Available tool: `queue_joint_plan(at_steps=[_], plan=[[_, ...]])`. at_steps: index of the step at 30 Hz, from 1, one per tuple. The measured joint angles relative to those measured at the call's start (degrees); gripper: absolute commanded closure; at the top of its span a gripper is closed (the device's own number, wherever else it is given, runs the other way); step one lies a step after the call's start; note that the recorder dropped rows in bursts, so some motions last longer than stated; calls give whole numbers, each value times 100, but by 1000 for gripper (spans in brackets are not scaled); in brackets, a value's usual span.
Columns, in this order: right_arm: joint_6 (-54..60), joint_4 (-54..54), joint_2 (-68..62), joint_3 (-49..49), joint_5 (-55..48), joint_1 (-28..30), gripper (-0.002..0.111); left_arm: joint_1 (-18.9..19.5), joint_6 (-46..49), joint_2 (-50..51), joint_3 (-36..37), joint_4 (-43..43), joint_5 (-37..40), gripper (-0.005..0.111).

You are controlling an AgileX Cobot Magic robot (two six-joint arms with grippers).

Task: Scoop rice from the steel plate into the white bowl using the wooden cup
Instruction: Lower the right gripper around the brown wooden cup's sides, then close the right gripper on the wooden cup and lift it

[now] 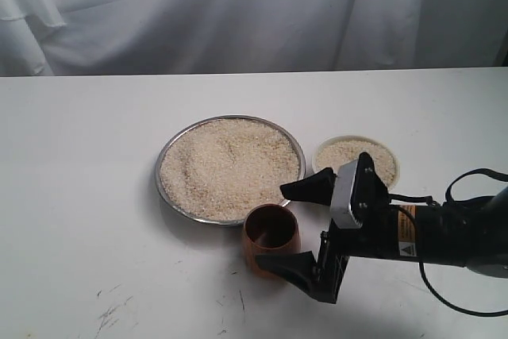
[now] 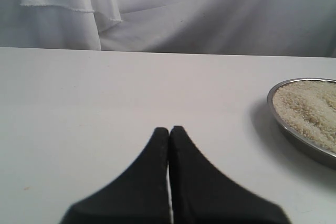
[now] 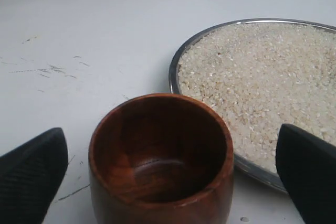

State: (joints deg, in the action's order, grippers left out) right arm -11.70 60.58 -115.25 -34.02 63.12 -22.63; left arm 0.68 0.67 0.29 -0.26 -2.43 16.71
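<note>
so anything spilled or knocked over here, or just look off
Nothing stands out. The wooden cup stands upright and empty beside the steel plate. The rice lies within the plate's rim, and the white bowl sits level with some rice in it. The only blemish is a few dark scuff marks on the table.

The cup (image 1: 270,236) stands between the wide-apart fingers of the right gripper (image 1: 271,225), with room on both sides. The plate (image 1: 158,174) sits just behind it, blocking that way. The table (image 1: 79,196) further left is bare.
</note>
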Motion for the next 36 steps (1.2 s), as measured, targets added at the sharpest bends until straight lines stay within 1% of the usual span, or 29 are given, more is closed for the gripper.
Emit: queue_joint_plan(at_steps=[12, 20, 30, 36], plan=[[-169, 0, 0, 0, -49, 0, 10, 0, 0, 0, 0, 0, 0, 107], [-733, 21, 0, 0, -138, 0, 10, 0, 0, 0, 0, 0, 0, 107], [-887, 105, 0, 0, -149, 0, 10, 0, 0, 0, 0, 0, 0, 107], [-947, 155, 0, 0, -158, -242, 10, 0, 0, 0, 0, 0, 0, 107]])
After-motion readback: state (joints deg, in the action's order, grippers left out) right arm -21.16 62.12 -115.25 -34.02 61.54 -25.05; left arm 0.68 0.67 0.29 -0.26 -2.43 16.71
